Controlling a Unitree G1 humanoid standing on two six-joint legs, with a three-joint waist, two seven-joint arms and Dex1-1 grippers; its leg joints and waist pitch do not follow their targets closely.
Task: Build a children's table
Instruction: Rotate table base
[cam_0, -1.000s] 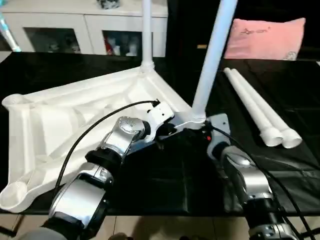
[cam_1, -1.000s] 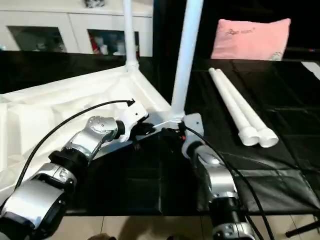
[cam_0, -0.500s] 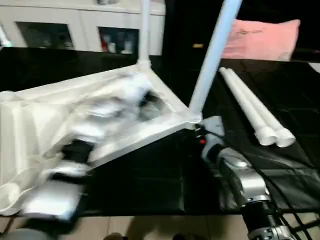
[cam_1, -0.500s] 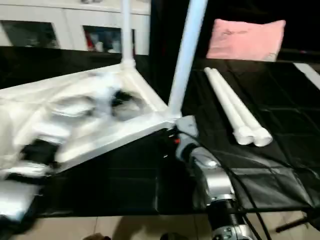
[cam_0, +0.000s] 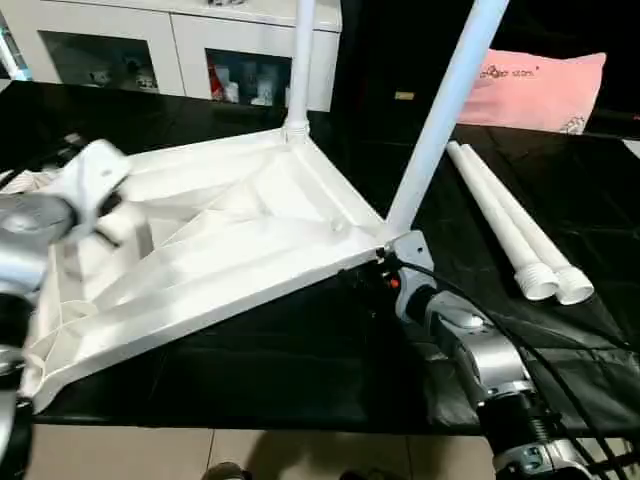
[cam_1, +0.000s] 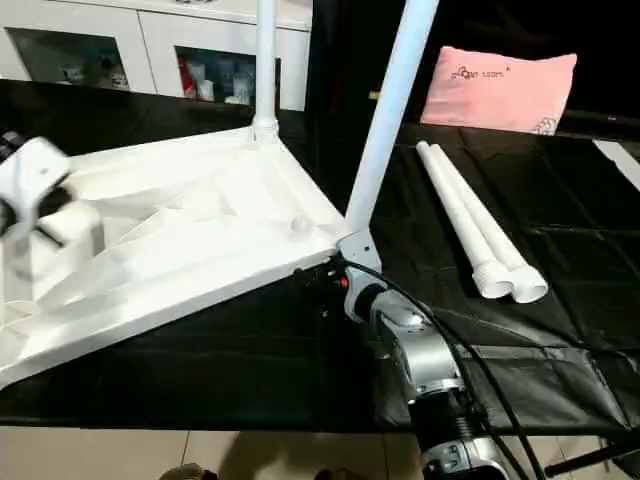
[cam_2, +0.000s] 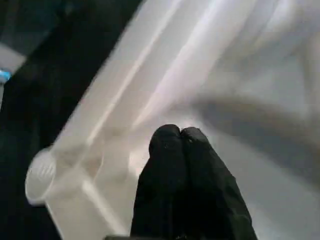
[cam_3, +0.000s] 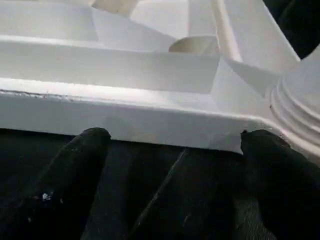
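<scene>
The children's table lies upside down: its white tabletop shows its ribbed underside. One leg stands in the far corner socket, and another leg rises from the near right corner. Two loose legs lie side by side on the right. My right gripper is open at the tabletop's near right corner, its fingers spread along the rim just below that leg's threaded base. My left gripper is shut on nothing and hovers over the tabletop's left part; its arm is raised at the far left.
The work rests on a black table whose front edge runs close to me, with floor below. A white cabinet with glass doors stands behind, and a pink pillow lies at the back right. Cables trail along my right forearm.
My left arm has swung away from the tabletop's near right corner, up and to the far left, and its gripper has shut. The right arm has stayed at the corner. The camera shifted slightly.
</scene>
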